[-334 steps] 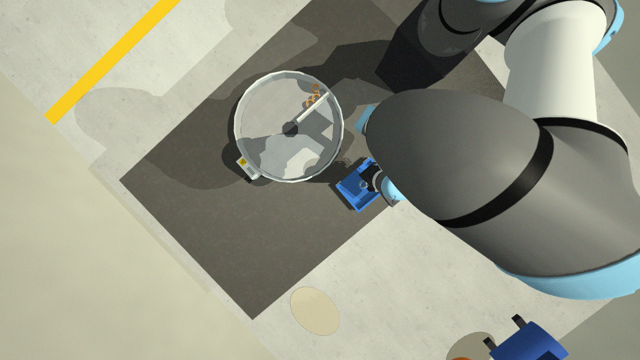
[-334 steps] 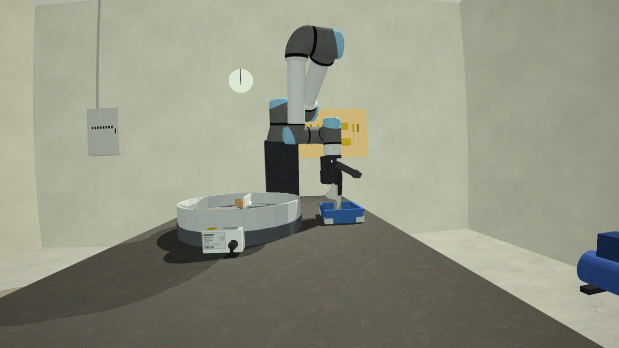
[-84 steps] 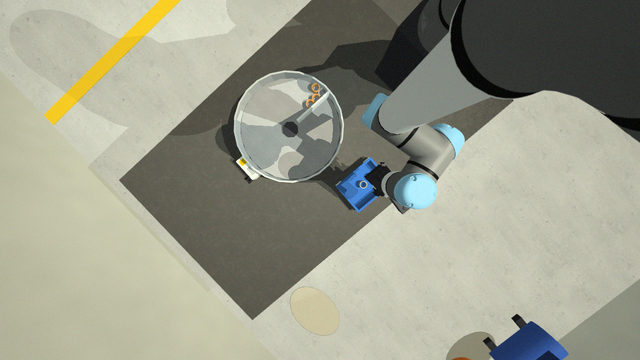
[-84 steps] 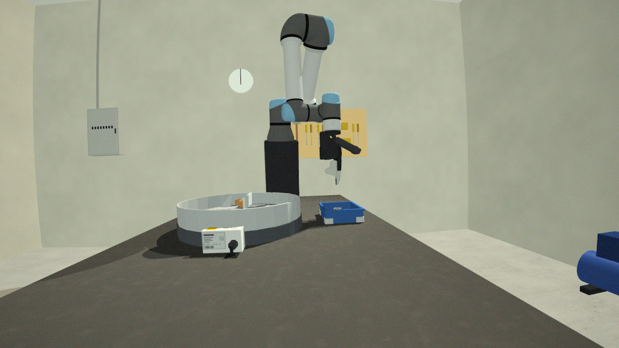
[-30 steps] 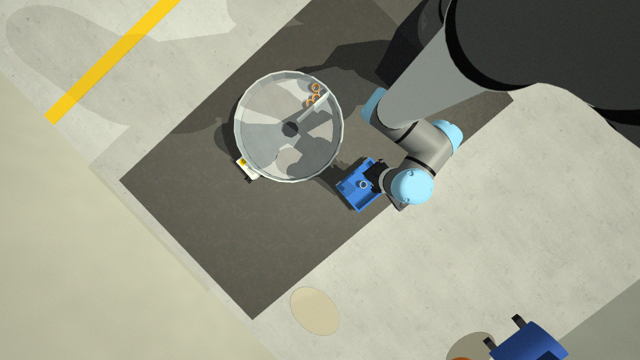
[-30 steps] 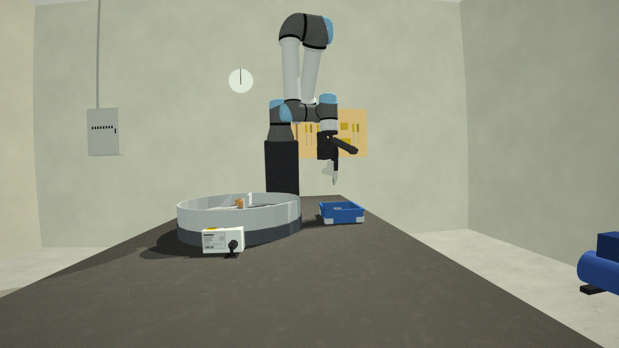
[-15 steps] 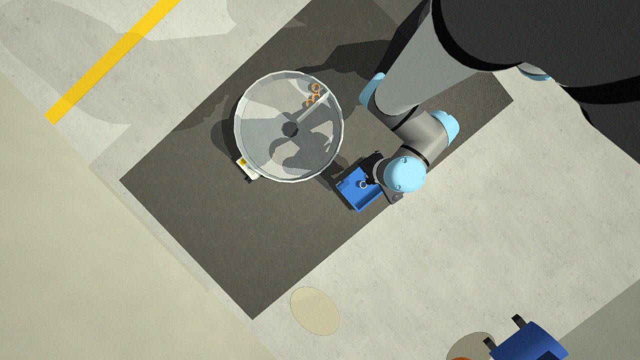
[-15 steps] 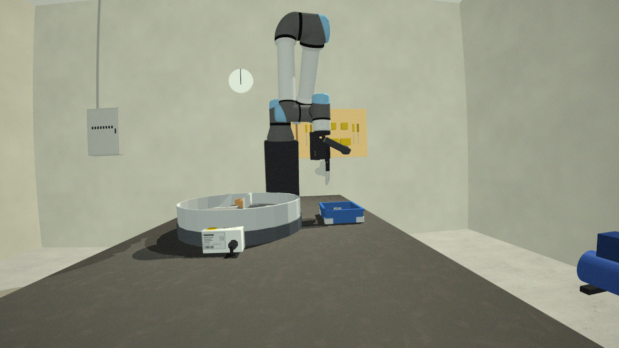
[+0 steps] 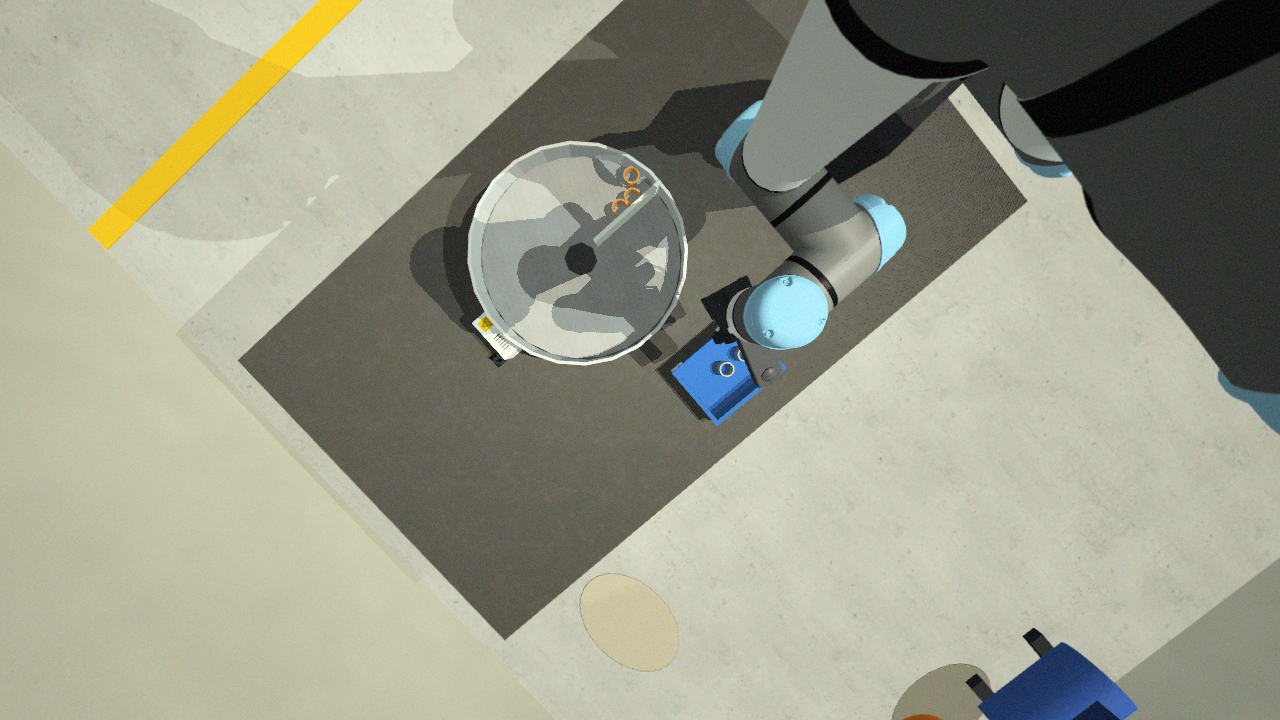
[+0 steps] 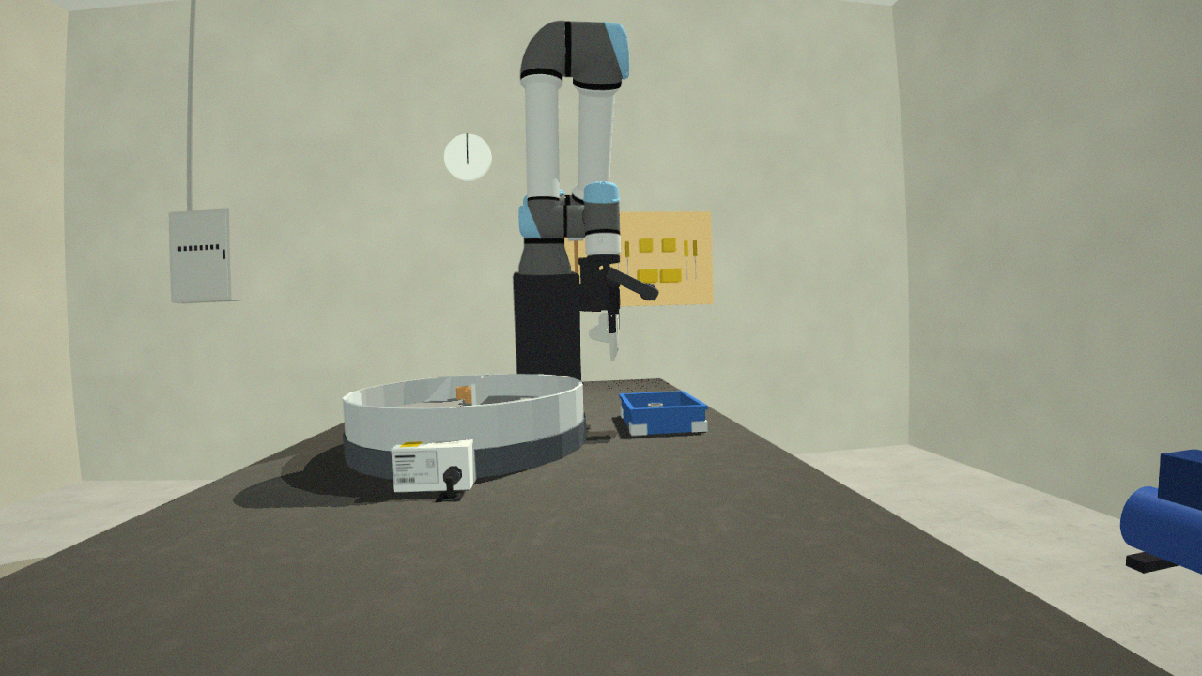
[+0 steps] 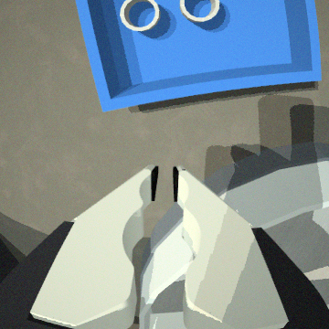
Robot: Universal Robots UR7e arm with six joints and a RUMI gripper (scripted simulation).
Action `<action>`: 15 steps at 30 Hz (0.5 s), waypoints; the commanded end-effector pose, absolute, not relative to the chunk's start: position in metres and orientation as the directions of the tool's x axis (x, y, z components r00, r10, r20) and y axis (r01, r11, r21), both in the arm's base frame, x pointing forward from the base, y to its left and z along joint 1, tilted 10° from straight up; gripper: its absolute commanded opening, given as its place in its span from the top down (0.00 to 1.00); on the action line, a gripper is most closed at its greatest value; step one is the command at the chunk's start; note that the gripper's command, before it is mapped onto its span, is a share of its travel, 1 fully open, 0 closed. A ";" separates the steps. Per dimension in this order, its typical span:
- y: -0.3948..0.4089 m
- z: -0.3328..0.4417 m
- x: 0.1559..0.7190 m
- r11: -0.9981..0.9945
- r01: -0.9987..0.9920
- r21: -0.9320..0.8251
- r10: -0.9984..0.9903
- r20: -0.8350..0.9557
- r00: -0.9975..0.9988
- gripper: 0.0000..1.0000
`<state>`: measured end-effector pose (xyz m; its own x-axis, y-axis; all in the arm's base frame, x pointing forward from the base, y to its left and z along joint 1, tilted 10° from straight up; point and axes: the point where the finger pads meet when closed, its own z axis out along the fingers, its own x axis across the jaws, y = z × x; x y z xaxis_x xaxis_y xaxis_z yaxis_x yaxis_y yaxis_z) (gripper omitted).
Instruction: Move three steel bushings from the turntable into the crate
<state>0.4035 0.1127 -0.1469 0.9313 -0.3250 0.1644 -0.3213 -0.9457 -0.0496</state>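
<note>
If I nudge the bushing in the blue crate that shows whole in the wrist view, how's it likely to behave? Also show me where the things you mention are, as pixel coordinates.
The bushing [image 9: 725, 375] [image 11: 124, 20] is a ring standing on its open end, so it would probably slide rather than roll. Its wall looks thin but probably stiff, being metal. The crate's [image 9: 716, 418] [image 10: 664, 419] [image 11: 210, 97] raised walls should stop it.
</note>
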 end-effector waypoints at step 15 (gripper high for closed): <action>0.042 -0.149 0.391 -0.876 -0.476 -0.079 -0.482 0.155 0.862 0.95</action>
